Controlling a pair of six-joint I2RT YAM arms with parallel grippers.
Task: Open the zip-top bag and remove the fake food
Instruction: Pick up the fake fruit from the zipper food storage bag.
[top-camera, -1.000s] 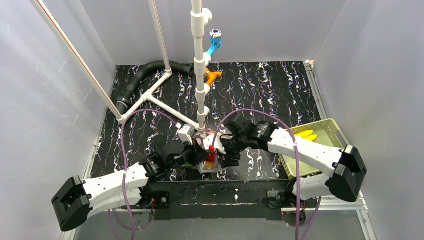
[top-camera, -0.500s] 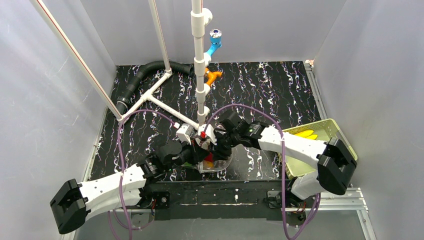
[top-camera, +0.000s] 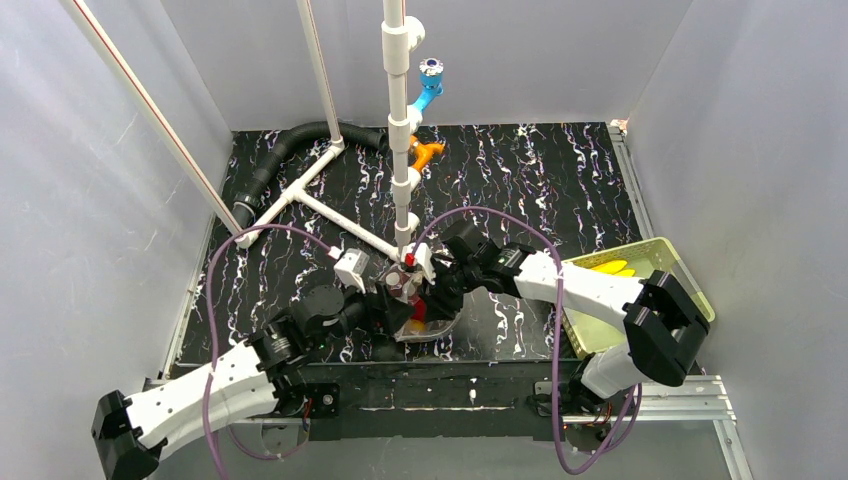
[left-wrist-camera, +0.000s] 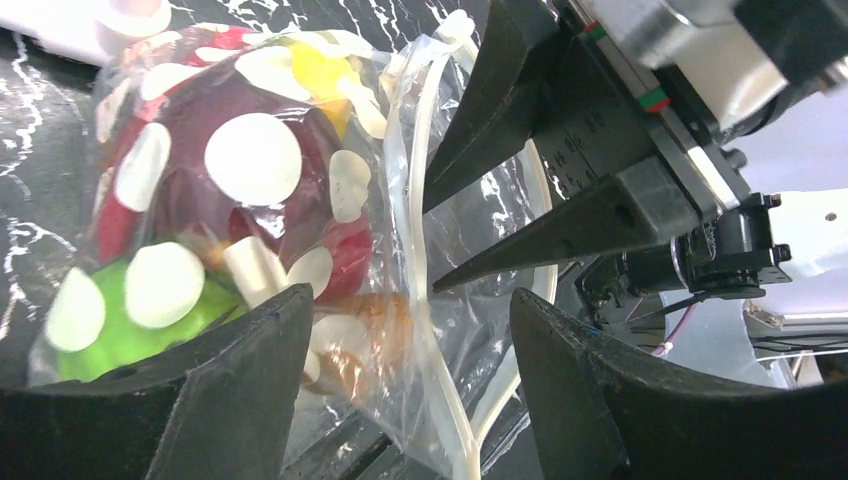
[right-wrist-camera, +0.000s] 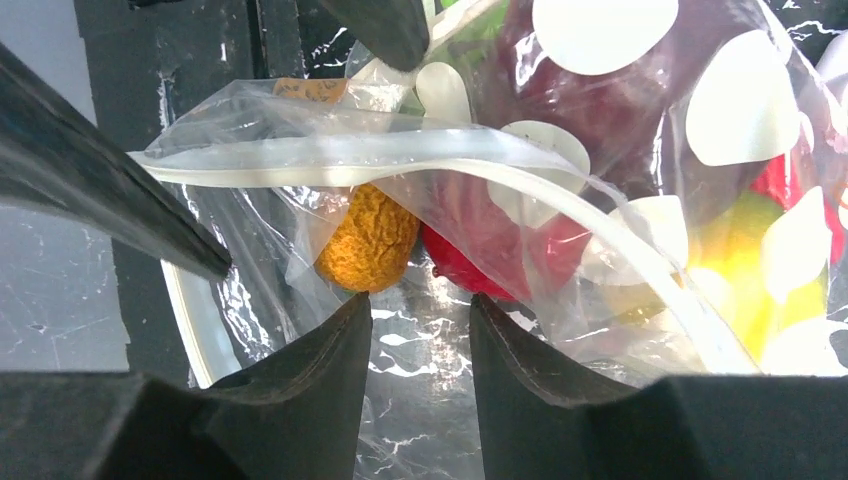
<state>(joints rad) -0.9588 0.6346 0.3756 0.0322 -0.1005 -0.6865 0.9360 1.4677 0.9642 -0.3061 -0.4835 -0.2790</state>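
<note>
Covering the floor of the cell, the black veined bench is occupied near its front edge by the left arm and the right arm. Their wrists are brought together over the zip-top bag. A pale mesh basket is set well apart at the right.

Over the last second the left arm has been drawn back and outward a little. The left jaws, shut at the bag a moment ago, have been let wide, and the right arm has been brought in closer. The bag is therefore judged released on the left side. Its mouth is left gaping, and the white zip strip is seen parted into two lips. Opening is taken as largely done, while removal of the fake food is not yet begun.

The bag is seen lying on the bench, its open end straddled by the wide left jaws without being pinched. The right jaws are held about half apart at the mouth. Clear film lies in their gap, but nothing is seen clamped. An orange piece and a red piece are lodged inside the bag, just beyond the right tips. A green piece is seen at the closed end.
</note>
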